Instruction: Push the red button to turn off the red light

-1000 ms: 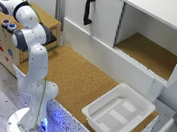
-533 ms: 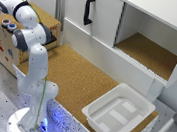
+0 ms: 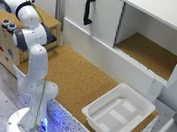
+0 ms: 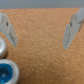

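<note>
only in the wrist view: pincer (image 4: pixel 39 31) wide open, empty, over cork.

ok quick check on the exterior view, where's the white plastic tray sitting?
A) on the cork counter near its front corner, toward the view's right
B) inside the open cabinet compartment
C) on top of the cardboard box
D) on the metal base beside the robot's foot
A: the white tray rests on the cork counter at its near corner, below the open cabinet compartment, whose visible part holds nothing.
</note>
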`<state>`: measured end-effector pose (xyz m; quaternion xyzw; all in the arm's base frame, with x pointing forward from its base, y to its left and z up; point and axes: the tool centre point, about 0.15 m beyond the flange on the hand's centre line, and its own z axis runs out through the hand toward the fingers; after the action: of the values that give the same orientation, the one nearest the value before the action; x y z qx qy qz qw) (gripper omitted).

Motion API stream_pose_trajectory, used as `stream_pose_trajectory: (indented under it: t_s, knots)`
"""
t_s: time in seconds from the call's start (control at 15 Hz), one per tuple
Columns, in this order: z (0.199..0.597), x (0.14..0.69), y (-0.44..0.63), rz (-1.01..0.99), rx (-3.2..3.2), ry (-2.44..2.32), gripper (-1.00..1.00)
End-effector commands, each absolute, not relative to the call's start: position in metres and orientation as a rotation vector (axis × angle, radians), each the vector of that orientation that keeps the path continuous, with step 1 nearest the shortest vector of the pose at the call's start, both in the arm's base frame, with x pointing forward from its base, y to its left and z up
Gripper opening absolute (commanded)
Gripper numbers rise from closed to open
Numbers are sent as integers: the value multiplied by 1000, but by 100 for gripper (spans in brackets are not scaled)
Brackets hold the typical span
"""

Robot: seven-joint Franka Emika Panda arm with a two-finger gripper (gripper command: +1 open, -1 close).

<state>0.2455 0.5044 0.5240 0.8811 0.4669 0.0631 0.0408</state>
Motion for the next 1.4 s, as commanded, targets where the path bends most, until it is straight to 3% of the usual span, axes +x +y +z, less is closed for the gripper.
stream_pose_trajectory:
  t_s: [0.0,0.87,1.33]
  knots:
    - [520,279,395,316,3029,1183,100]
    - [438,263,245,305,3196,469,100]
    - [404,309,258,235,3289,225,100]
